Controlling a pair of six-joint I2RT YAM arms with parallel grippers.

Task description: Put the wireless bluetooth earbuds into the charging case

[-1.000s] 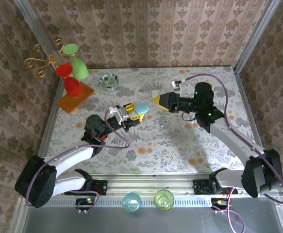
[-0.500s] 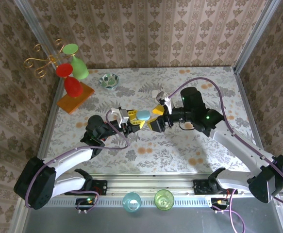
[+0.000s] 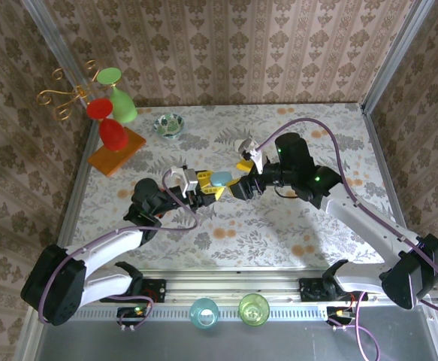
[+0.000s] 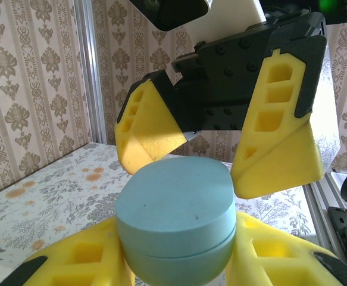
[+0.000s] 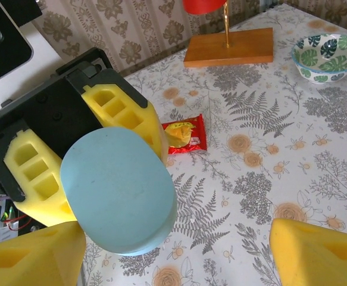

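One blue charging case (image 4: 174, 223) sits clamped in the left end effector (image 3: 212, 185). The right end effector (image 3: 240, 177) faces it, spread wide.

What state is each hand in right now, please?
Left hand: closed on the light blue charging case.
Right hand: open, facing the case, not gripping it.

The left arm (image 3: 110, 242) and right arm (image 3: 365, 218) share white tapered links, black rounded joint housings and looping purple cables (image 3: 331, 128), while the left tool (image 3: 217, 183) and right tool (image 3: 238, 179) pair black screw-dotted bodies with yellow wedge-shaped pads (image 4: 277, 143) pierced by rectangular cut-outs.
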